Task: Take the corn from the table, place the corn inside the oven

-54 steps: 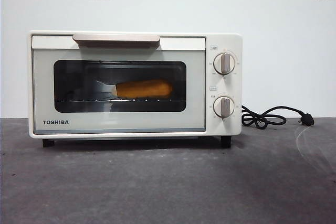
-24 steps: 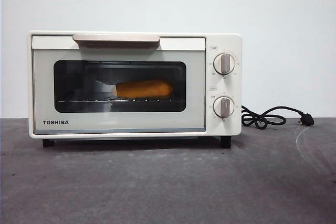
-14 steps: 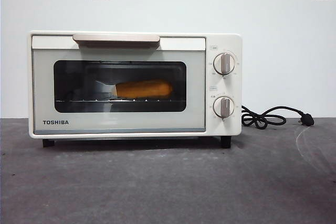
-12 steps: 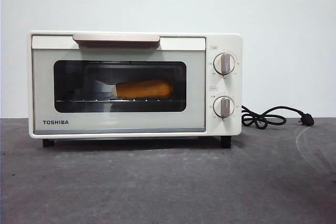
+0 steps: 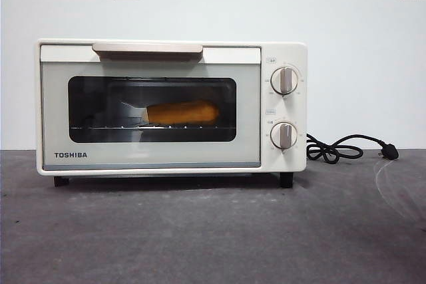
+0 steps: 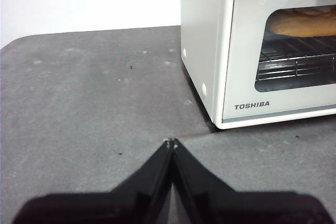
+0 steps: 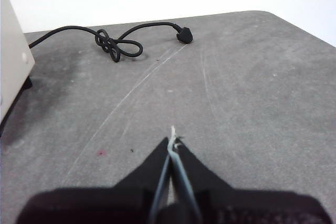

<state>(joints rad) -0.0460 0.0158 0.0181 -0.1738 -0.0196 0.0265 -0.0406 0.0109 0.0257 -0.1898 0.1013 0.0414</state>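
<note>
My left gripper (image 6: 171, 142), jaws closed and empty, sits nearer the corn (image 6: 304, 22), which lies lengthwise inside the shut oven (image 6: 210, 51) ahead.

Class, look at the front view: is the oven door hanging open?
No. The oven has its door shut flat against the front, and the corn shows only through the dark glass, lying on the rack inside.

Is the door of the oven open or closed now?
Closed. The oven door sits flush with its front, handle at the top, and the corn shows through the dark glass, lying on the rack.
</note>
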